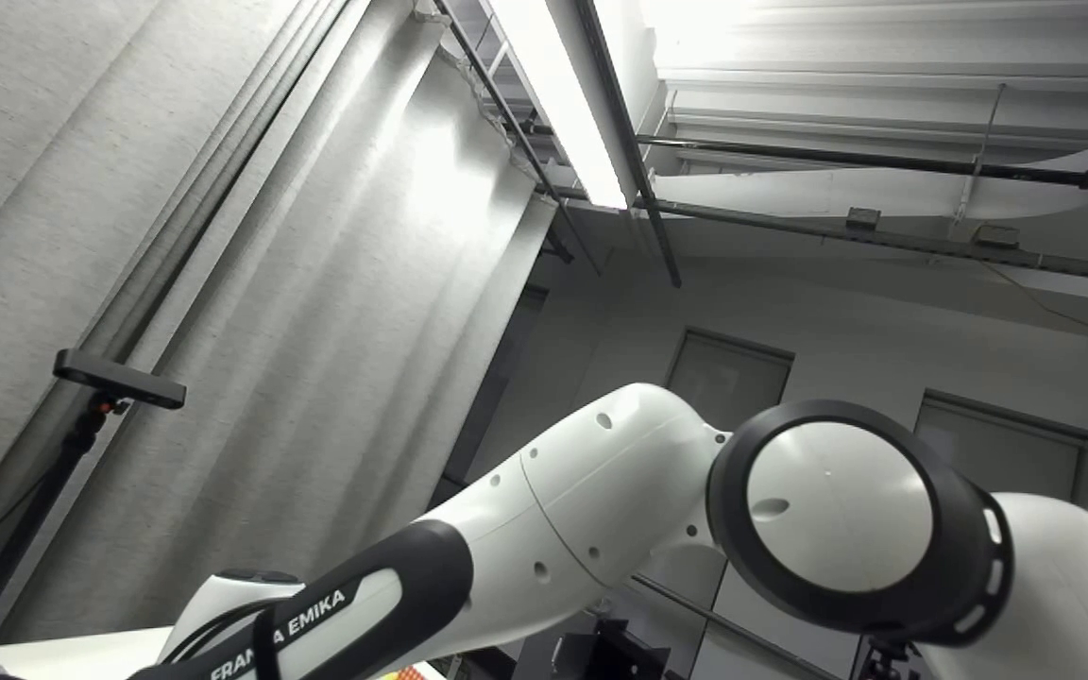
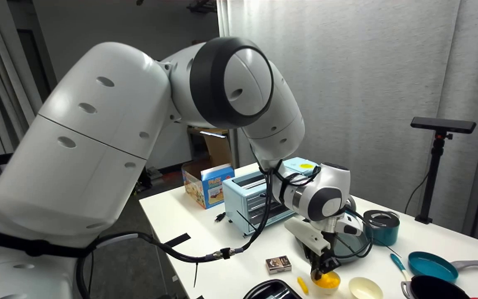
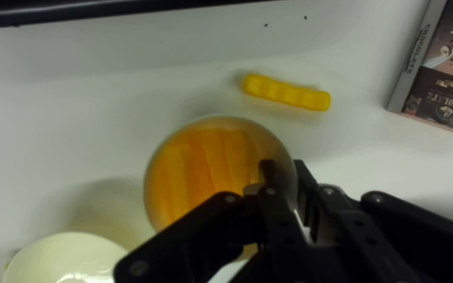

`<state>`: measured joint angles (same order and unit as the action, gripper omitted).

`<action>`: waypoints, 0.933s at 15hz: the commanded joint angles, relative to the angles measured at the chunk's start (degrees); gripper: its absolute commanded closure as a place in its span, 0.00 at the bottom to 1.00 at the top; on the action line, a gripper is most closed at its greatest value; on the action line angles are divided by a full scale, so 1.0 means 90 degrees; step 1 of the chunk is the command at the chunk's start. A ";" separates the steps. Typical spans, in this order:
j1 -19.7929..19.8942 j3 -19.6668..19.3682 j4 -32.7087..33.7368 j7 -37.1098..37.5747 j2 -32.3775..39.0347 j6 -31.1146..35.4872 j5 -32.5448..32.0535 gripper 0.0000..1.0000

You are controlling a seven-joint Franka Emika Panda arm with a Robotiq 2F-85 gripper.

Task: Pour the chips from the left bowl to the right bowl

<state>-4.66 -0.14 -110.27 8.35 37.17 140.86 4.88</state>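
A small pale bowl (image 3: 271, 142) holds orange-yellow chips (image 3: 207, 165). In an exterior view the bowl (image 2: 326, 292) is at the table's near side, below my gripper (image 2: 318, 272). In the wrist view my gripper (image 3: 283, 167) straddles the bowl's rim, one finger inside and one outside, closing on the wall. Whether the bowl touches the table cannot be told. A cream bowl (image 3: 65, 257) with no chips visible lies close beside it, at lower left in the wrist view and to the right in an exterior view (image 2: 365, 288). The table's bowls are out of sight in an exterior view dominated by the arm.
A yellow stick (image 3: 287, 93) and a chocolate box (image 3: 442, 74) lie near the chips bowl. A black appliance (image 2: 274, 290) is at the front. A toaster oven (image 2: 249, 207), teal pot (image 2: 382, 230), teal pan (image 2: 432, 265) and dark pot (image 2: 436, 288) stand around.
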 commanded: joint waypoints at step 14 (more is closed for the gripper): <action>-0.0349 -0.0208 -0.0032 0.0456 -0.0585 -0.0407 -0.0642 0.99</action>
<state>-6.43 -1.67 -110.23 10.76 34.74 140.25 0.90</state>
